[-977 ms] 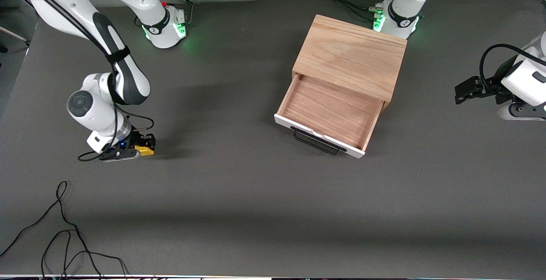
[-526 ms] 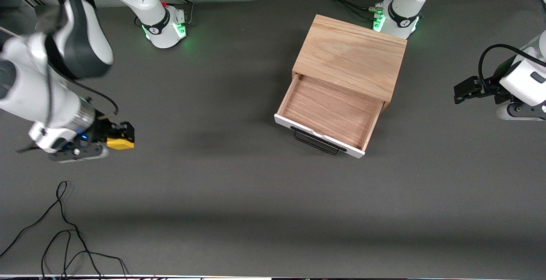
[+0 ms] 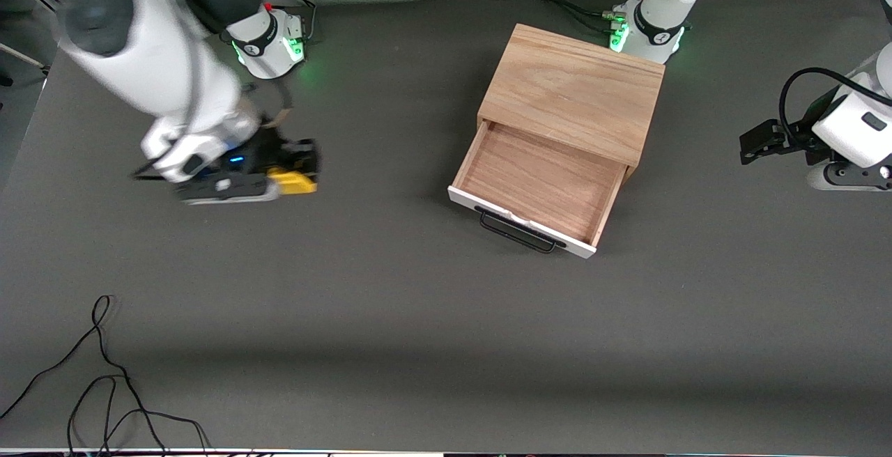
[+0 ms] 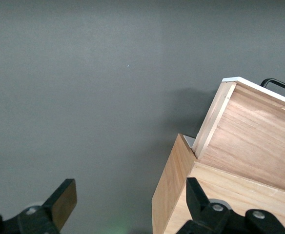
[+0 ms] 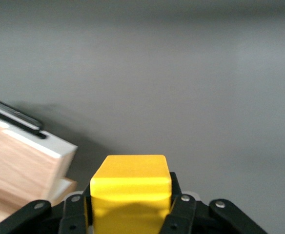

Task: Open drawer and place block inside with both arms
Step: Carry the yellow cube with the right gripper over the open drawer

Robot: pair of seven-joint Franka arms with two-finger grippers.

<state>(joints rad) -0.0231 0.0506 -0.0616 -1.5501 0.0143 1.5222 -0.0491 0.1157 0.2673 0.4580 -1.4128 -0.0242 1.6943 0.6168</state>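
Observation:
My right gripper point(image 3: 301, 166) is shut on the yellow block point(image 3: 293, 182) and holds it in the air over the bare mat, between the right arm's base and the cabinet. In the right wrist view the block point(image 5: 131, 191) sits clamped between the fingers. The light-wood cabinet point(image 3: 571, 91) stands near the left arm's base with its drawer point(image 3: 536, 182) pulled open and empty; the white front panel point(image 3: 519, 222) and black handle point(image 3: 519, 233) face the front camera. My left gripper point(image 3: 756, 142) is open and empty, waiting beside the cabinet at the left arm's end; its view shows the cabinet point(image 4: 220, 195).
A loose black cable point(image 3: 104, 380) lies on the mat near the front edge at the right arm's end. The grey mat point(image 3: 418, 318) covers the table.
My right arm has lifted the block off the mat and carried it up and toward the cabinet. The left arm has barely moved.

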